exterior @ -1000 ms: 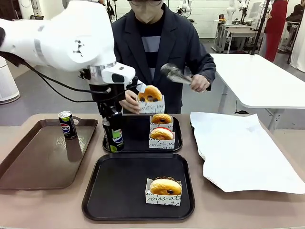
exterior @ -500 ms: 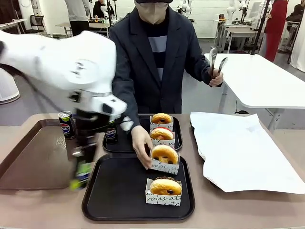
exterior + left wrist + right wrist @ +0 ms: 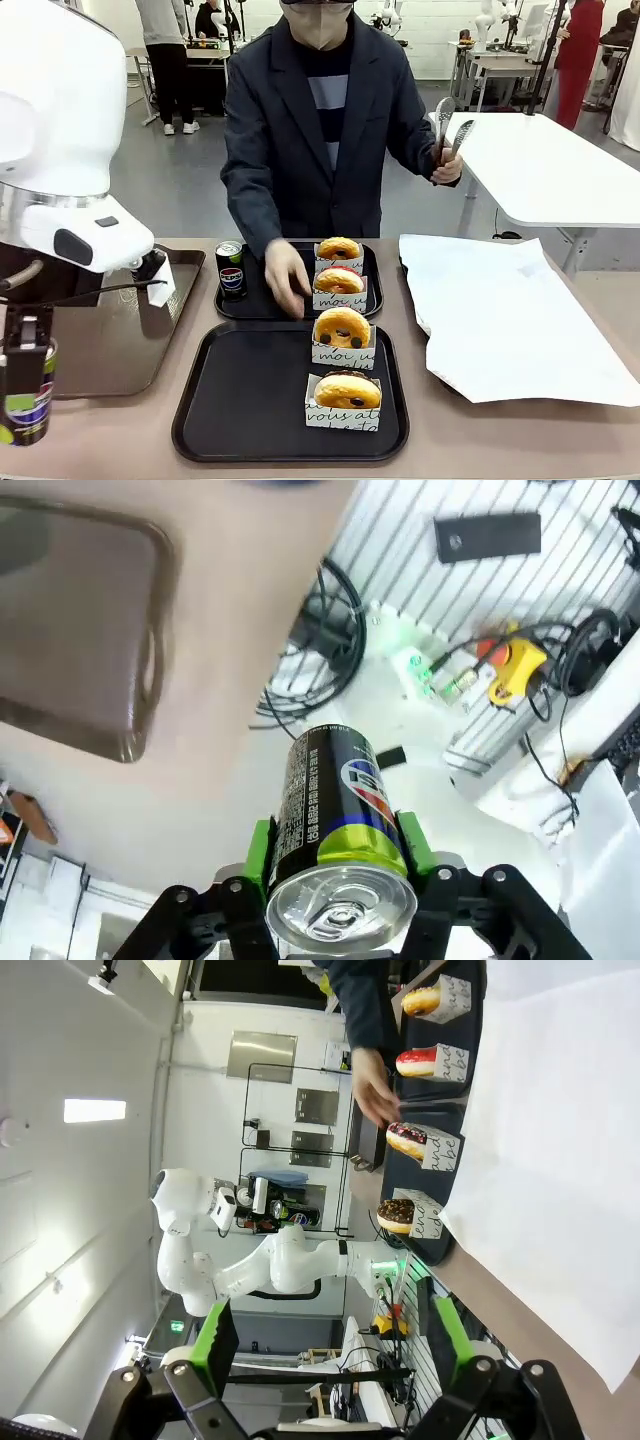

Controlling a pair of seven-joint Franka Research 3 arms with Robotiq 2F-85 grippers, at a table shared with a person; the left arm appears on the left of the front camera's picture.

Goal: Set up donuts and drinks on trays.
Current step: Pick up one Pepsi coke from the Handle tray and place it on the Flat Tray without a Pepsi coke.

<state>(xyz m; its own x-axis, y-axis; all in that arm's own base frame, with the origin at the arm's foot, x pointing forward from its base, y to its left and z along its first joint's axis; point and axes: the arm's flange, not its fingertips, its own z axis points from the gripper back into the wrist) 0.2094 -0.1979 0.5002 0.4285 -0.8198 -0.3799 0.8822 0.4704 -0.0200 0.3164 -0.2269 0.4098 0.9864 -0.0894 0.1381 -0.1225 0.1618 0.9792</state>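
My left gripper [image 3: 27, 385] is shut on a black Pepsi can [image 3: 30, 412], held at the table's front left corner beside the brown tray. In the left wrist view the can [image 3: 335, 810] sits between the green pads [image 3: 262, 842]. A second can [image 3: 231, 270] stands on the far black tray [image 3: 290, 305] with two sleeved donuts [image 3: 339, 250]. The near black tray [image 3: 240, 400] carries two more donuts [image 3: 342, 328], one behind the other. My right gripper [image 3: 333, 1345] hangs open and holds nothing, well away from the trays.
The person's hand [image 3: 285, 282] hovers over the far tray, and the other hand holds metal tongs [image 3: 450, 118]. A long brown tray [image 3: 115, 340] lies at the left. A white paper sheet [image 3: 510, 320] covers the table's right side.
My left gripper carried the can from the far tray leftward and down to the front left corner. The person set a donut on the near tray and drew the hand back.
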